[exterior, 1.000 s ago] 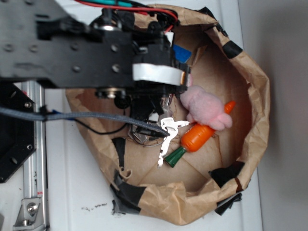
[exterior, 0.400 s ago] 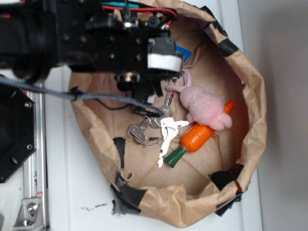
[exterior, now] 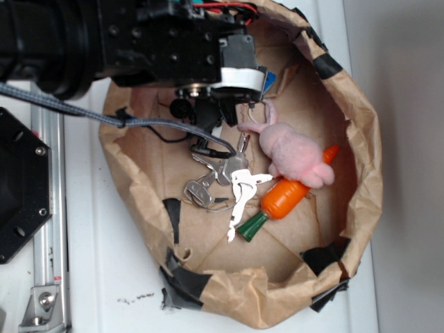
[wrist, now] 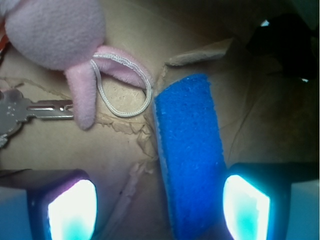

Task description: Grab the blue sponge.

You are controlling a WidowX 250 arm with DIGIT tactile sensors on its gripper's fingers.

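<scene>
Since the blue sponge [wrist: 189,150] lies between the spread, empty fingers of the gripper [wrist: 159,207], nearer the right pad [wrist: 246,205], a slight recentring before descent is advised. It is found inside the crumpled paper bag [exterior: 361,173], toward the counter's far edge. Its finely textured face should compress readily; the fuzzy pink plush [wrist: 55,35] is best avoided.

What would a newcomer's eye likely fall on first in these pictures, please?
Probably the blue sponge, lying between the open gripper's glowing fingertips in the wrist view. Next, the pink plush toy and orange toy carrot beside the keys in the paper bag.
</scene>
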